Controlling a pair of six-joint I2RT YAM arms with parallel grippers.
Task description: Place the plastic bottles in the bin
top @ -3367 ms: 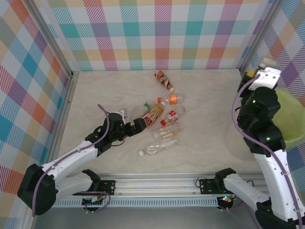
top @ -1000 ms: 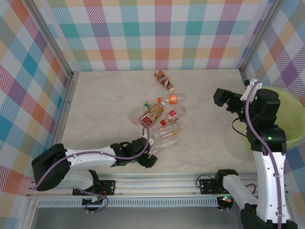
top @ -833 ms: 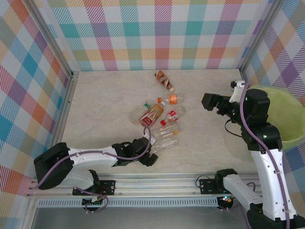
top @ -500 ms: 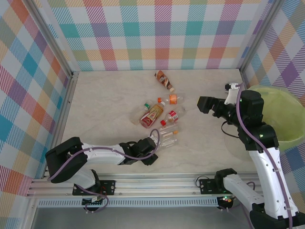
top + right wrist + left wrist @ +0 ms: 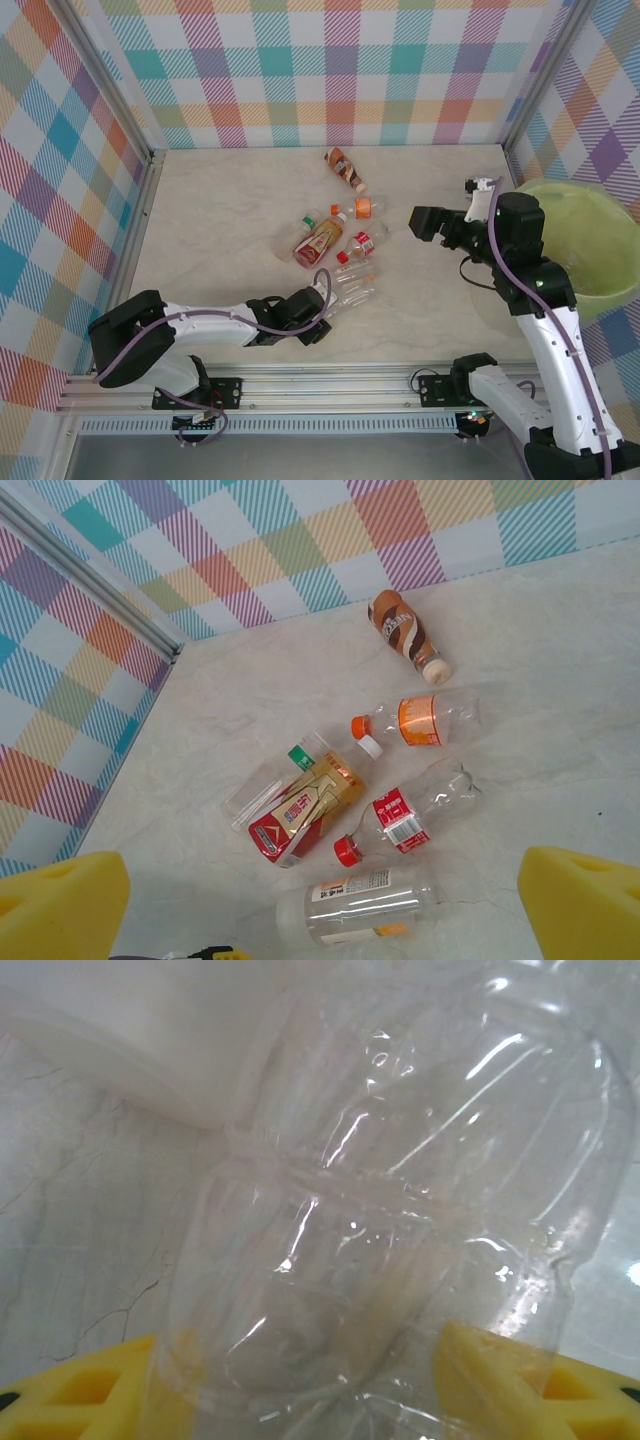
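My left gripper (image 5: pixel 318 322) lies low at the bottle pile's near side, shut on a clear bottle (image 5: pixel 336 302). In the left wrist view this clear bottle (image 5: pixel 390 1210) lies between the two yellow pads (image 5: pixel 500 1380), its sides against them. My right gripper (image 5: pixel 424 222) hangs open and empty just right of the bottle pile, left of the pale yellow-green bin (image 5: pixel 597 232). Below the right gripper (image 5: pixel 322 908) lie a brown bottle (image 5: pixel 405 635), an orange-labelled one (image 5: pixel 425 720), a red-labelled one (image 5: pixel 405 815), a red-and-gold one (image 5: pixel 305 805) and a clear white-labelled one (image 5: pixel 360 905).
Checked walls with metal posts close the table in on the left, back and right. A metal rail (image 5: pixel 330 385) runs along the near edge. The bin stands at the far right, beside the right arm.
The left gripper's jaws have closed in on the clear bottle. The right arm has swung left, away from the bin and toward the bottle pile, its half-shut gripper opening wide.
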